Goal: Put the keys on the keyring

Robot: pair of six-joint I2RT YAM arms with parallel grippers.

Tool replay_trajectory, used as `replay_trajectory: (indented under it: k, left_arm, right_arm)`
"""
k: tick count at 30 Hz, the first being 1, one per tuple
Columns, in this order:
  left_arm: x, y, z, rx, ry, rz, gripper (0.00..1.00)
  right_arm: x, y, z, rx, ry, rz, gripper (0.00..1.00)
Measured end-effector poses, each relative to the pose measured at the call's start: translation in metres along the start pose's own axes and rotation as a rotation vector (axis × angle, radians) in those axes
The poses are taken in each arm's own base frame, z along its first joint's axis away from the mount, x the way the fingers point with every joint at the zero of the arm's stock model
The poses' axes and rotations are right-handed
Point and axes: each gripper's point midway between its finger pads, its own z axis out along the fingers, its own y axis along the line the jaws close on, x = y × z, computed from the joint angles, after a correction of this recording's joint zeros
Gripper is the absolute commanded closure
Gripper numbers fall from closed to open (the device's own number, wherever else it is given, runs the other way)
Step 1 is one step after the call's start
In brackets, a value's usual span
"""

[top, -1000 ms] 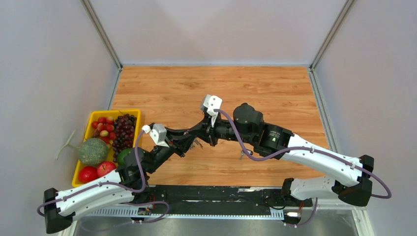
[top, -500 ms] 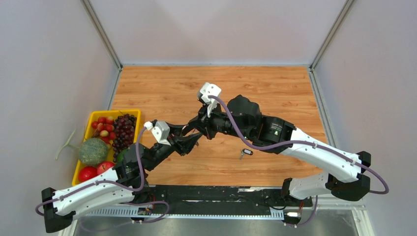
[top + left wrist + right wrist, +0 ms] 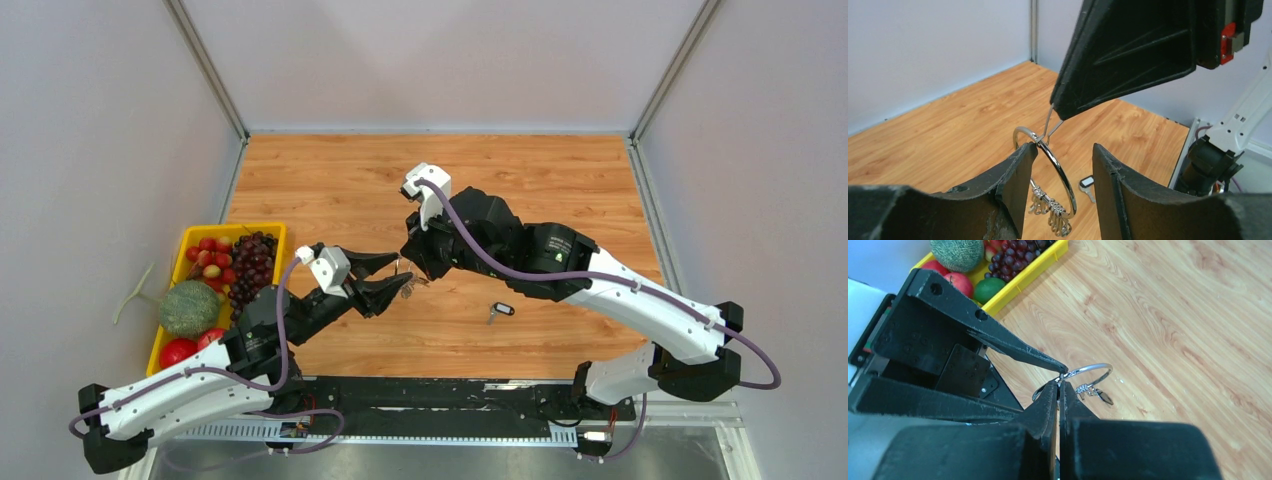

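Wood-grain tabletop (image 3: 560,190) lies under your two arms (image 3: 610,295), both reaching inward so their black wedge fingers meet above its middle. Your left gripper (image 3: 1064,150) stands released, the thin wire keyring (image 3: 1064,176) against one fingertip (image 3: 1029,150), silver keys (image 3: 1052,212) dangling. Your right gripper (image 3: 1059,387) is clenched on a thin silver wire of the keyring. One black-headed key (image 3: 500,310) lies toward the near edge.

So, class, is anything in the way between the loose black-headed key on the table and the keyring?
Nothing visible. The key lies on the table with only open wood between it and the keyring, which the right gripper pinches in the air.
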Motion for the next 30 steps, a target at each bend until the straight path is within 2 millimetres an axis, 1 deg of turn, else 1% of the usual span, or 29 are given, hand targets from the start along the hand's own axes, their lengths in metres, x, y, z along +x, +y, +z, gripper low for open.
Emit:
replay_trajectory:
  k: [6,11,15,21,30]
  left_arm:
    - [0.013,-0.008,0.005,0.058,0.044,0.068,0.41]
    - [0.016,-0.011,0.007,0.088,0.049,0.112,0.42]
    - [0.014,-0.012,0.009,0.102,0.033,0.143,0.45]
    - [0.009,-0.013,0.01,0.109,-0.004,0.177,0.57]
    - [0.008,-0.012,0.011,0.114,-0.018,0.204,0.56]
  right_arm:
    - [0.008,-0.005,0.003,0.047,0.082,0.034,1.0]
    - [0.014,-0.009,0.004,0.069,0.121,0.053,1.0]
    - [0.021,-0.01,0.006,0.078,0.148,0.06,1.0]
    - [0.024,-0.01,0.005,0.082,0.165,0.063,1.0]
    - [0.021,-0.009,0.002,0.075,0.165,0.065,1.0]
